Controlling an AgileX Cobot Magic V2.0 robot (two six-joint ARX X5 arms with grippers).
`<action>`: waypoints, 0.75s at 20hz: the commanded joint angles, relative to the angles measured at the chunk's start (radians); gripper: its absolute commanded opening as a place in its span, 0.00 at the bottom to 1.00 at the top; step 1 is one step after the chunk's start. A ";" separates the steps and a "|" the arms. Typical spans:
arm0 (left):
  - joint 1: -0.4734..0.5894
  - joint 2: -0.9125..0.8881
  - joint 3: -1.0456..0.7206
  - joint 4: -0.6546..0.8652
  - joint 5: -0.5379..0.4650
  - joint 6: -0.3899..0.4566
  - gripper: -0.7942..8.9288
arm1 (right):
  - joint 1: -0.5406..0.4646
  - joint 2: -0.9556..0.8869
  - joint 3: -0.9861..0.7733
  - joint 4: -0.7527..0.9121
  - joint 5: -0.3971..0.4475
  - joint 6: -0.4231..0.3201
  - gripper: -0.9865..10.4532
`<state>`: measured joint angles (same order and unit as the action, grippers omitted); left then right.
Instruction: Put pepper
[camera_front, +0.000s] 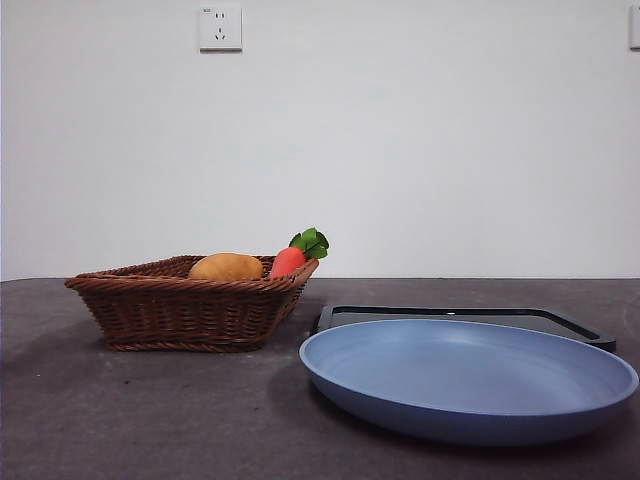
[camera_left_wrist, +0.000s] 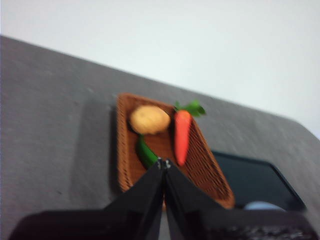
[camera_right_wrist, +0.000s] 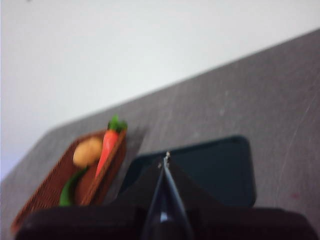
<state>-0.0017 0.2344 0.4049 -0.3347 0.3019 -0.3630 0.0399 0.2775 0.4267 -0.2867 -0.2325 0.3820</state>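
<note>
Pepper (camera_left_wrist: 145, 151) lying in wicker basket (camera_front: 190, 300), w/ tan potato (camera_front: 226, 267) and red-orange carrot (camera_front: 288, 261). Seen only from wrist views: dark green, slender, next to potato at one end, carrot alongside but apart across basket floor. Hidden behind basket wall in front view; only potato top and carrot w/ green leaves poking above rim there.

Basket on dark grey worktop (camera_front: 80, 420), left of blue plate (camera_front: 470, 375). Plate resting in front of black tray (camera_front: 460, 313), tray edge showing behind plate. Basket and plate near, not touching. White wall behind, socket (camera_front: 220, 27) up high.

Left gripper (camera_left_wrist: 163, 164) up above worktop, fingers (camera_left_wrist: 147, 187) pressed together, tips meeting, nothing between. Tips lined up over near end of basket in its own view, pepper's end just by them in pic; height above basket can't tell. Right gripper (camera_right_wrist: 166, 159) likewise clenched, empty, over black tray, basket off to one side. Both wrist pics blurred. Neither arm visible in front view.
</note>
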 joint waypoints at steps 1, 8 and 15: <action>0.003 0.084 0.087 -0.058 0.074 0.081 0.09 | 0.003 0.090 0.124 -0.113 -0.056 -0.103 0.09; 0.003 0.275 0.275 -0.262 0.254 0.222 0.09 | 0.017 0.299 0.366 -0.460 -0.137 -0.319 0.09; 0.002 0.380 0.389 -0.470 0.309 0.358 0.09 | 0.038 0.412 0.489 -0.695 -0.136 -0.445 0.09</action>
<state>-0.0017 0.6098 0.7815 -0.8051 0.6060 -0.0547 0.0742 0.6865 0.8986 -0.9844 -0.3672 -0.0200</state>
